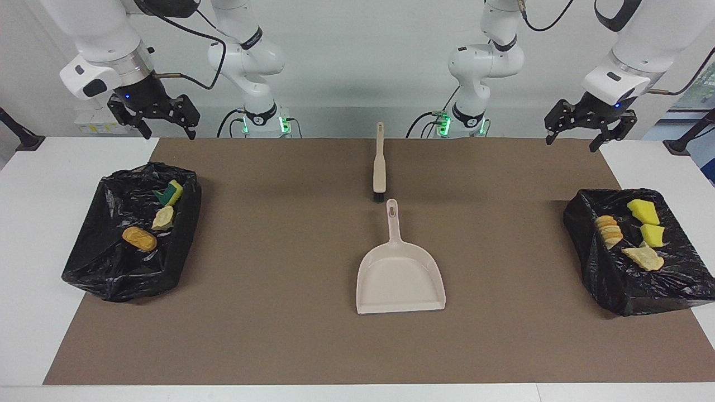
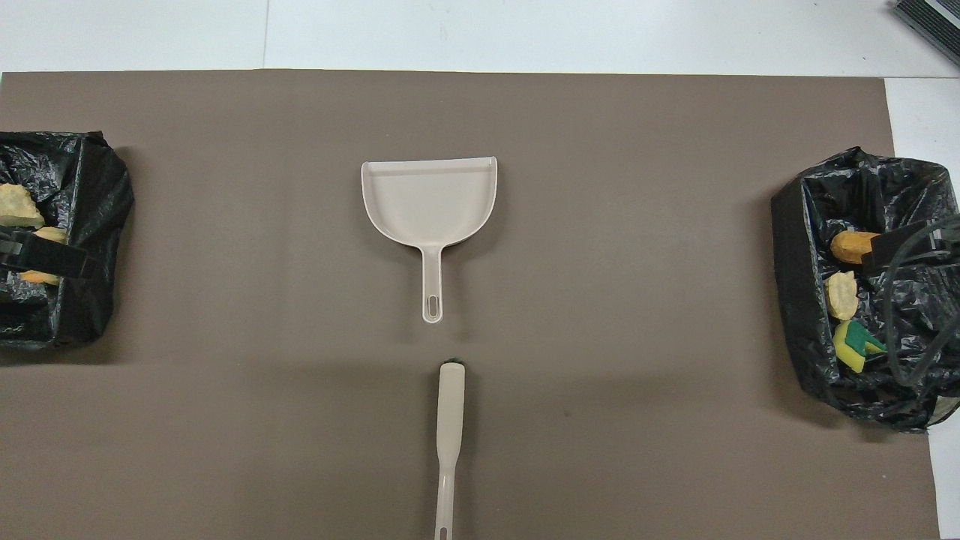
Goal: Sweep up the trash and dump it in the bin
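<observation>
Seven trash (image 1: 645, 258) pieces lie in bins (image 1: 575, 223) below both raised claws.

White wall (image 1: 357, 61), white table (image 1: 33, 223), brown mat (image 1: 290, 251).

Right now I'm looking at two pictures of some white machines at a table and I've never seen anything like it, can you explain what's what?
Those are two white robot arms. One picture faces them across the table; the other looks down from above their end.

On the brown mat lie a beige plastic dustpan and, nearer the robots, a beige long-handled brush.

At each end of the table sits a bin lined with a black plastic bag. Both hold the trash: yellow sponge chunks, pastry bits and bread pieces.

The left claw and right claw hang open and empty above the table's ends. Nothing is held.
</observation>
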You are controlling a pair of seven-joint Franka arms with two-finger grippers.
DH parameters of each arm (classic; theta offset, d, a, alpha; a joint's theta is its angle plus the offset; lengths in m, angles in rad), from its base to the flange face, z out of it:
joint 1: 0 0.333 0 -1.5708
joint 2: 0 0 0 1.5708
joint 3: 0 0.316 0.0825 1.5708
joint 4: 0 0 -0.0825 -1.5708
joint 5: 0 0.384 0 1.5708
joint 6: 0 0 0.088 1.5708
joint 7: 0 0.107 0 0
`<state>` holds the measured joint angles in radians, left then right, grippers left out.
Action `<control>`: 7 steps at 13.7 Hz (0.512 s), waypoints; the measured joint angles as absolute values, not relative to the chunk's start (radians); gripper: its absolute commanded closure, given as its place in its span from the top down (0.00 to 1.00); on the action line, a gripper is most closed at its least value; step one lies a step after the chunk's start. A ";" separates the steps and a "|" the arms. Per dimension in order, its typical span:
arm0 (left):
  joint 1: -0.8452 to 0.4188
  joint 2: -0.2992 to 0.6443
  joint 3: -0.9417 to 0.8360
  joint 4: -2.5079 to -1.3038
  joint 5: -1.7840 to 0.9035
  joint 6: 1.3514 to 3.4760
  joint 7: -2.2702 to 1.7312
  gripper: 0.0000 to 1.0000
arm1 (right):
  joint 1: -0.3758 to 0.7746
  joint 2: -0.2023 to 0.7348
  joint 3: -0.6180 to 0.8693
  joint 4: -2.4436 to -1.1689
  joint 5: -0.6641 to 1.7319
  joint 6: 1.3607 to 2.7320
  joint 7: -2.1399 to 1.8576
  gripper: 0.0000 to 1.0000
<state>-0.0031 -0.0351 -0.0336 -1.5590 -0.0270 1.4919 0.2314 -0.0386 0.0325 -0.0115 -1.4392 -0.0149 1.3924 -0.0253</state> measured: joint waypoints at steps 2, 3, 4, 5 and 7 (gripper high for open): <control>-0.003 -0.054 -0.033 -1.589 -0.029 1.492 0.231 1.00 | -0.034 0.033 -0.011 -1.439 -0.015 1.392 -0.025 1.00; -0.003 -0.056 -0.033 -1.594 -0.030 1.492 0.231 1.00 | -0.033 0.033 -0.011 -1.439 -0.015 1.391 -0.025 1.00; -0.003 -0.057 -0.033 -1.594 -0.030 1.492 0.231 1.00 | -0.032 0.033 -0.011 -1.439 -0.015 1.389 -0.025 1.00; -0.003 -0.057 -0.033 -1.594 -0.030 1.493 0.231 1.00 | -0.032 0.033 -0.011 -1.439 -0.014 1.388 -0.025 1.00; -0.003 -0.057 -0.033 -1.594 -0.030 1.494 0.231 1.00 | -0.032 0.033 -0.011 -1.439 -0.014 1.388 -0.025 1.00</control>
<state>-0.0031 -0.0569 -0.0326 -1.5944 -0.0304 1.4935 0.2306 -0.0317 0.0326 -0.0114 -1.4391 -0.0145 1.3875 -0.0248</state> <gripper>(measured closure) 0.000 0.000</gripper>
